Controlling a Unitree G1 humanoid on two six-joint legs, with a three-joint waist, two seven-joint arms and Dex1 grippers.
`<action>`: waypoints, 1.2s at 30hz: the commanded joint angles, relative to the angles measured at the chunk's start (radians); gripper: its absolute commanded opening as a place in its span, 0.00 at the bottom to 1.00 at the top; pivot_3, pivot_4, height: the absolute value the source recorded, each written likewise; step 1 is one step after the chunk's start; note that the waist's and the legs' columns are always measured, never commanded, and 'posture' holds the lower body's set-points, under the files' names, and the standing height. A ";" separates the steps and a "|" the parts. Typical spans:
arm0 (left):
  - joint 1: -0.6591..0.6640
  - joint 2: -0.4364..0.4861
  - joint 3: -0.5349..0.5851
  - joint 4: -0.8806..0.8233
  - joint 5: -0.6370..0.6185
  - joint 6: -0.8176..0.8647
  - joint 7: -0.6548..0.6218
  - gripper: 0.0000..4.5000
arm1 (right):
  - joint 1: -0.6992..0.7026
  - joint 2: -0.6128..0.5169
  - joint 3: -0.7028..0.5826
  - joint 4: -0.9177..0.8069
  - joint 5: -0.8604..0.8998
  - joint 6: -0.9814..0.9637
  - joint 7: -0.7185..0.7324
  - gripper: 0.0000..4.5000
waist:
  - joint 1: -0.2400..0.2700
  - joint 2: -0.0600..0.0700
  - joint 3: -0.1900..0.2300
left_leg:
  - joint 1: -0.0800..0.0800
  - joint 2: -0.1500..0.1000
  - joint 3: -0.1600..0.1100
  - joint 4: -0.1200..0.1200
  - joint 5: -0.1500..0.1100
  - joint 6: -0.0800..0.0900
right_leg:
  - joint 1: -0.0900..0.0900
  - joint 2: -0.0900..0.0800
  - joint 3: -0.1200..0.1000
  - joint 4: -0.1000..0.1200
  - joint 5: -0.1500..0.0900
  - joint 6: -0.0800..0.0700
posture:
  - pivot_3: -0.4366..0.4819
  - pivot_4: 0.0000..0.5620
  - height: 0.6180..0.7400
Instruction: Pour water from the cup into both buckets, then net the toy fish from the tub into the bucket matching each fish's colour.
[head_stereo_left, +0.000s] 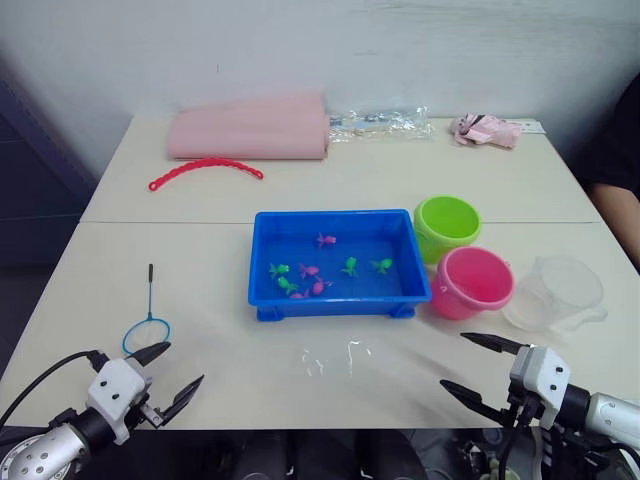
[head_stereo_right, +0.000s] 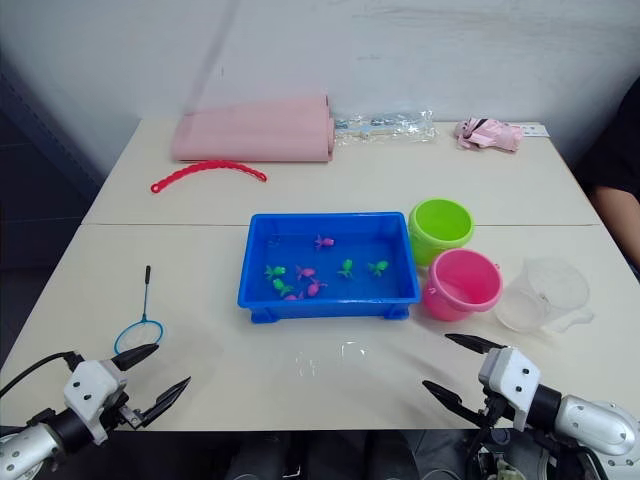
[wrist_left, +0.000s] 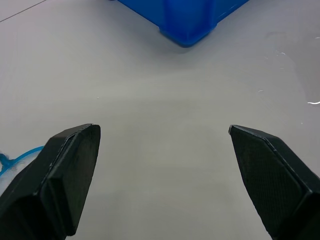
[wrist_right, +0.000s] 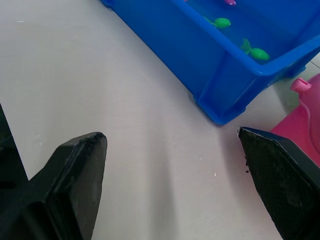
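Both grippers hover released above the pale surface. The left gripper has the light-blue-rimmed round net just beside its fingertip. Ahead of the right gripper stand the pink plastic bucket and clear plastic cup; the lime green bucket is beyond. The shallow blue plastic tub, between and ahead of both grippers, holds the small green and pink toy fish.

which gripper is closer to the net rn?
Left. The left gripper hovers open just beside the net hoop; the right gripper sits open across the table, near the cup.
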 joint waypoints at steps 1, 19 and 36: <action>0.027 0.019 0.012 -0.058 -0.117 0.063 -0.051 1.00 | 0.012 0.013 -0.015 -0.025 0.046 0.004 -0.004 0.98 | 0.000 0.000 0.000 | 0.000 0.000 0.000 0.000 0.000 0.000 | 0.000 0.000 0.000 0.000 0.000 0.000 | 0.48 0.27 1.00; -0.455 0.091 -0.360 -0.349 -0.387 0.454 -0.138 1.00 | 0.422 0.460 -0.469 -0.155 0.270 0.094 -0.400 0.98 | -0.004 0.011 -0.005 | 0.002 0.000 -0.001 -0.003 0.002 -0.005 | 0.001 0.009 0.003 0.004 0.000 -0.001 | 0.48 0.27 1.00; -0.581 0.086 -0.380 -0.376 -0.385 0.527 -0.085 1.00 | -0.115 0.286 -0.456 0.222 0.220 0.294 -0.708 0.98 | -0.023 0.012 -0.005 | 0.011 0.006 0.008 -0.004 0.002 -0.011 | 0.000 0.012 0.022 0.007 -0.005 -0.008 | 0.48 0.27 1.00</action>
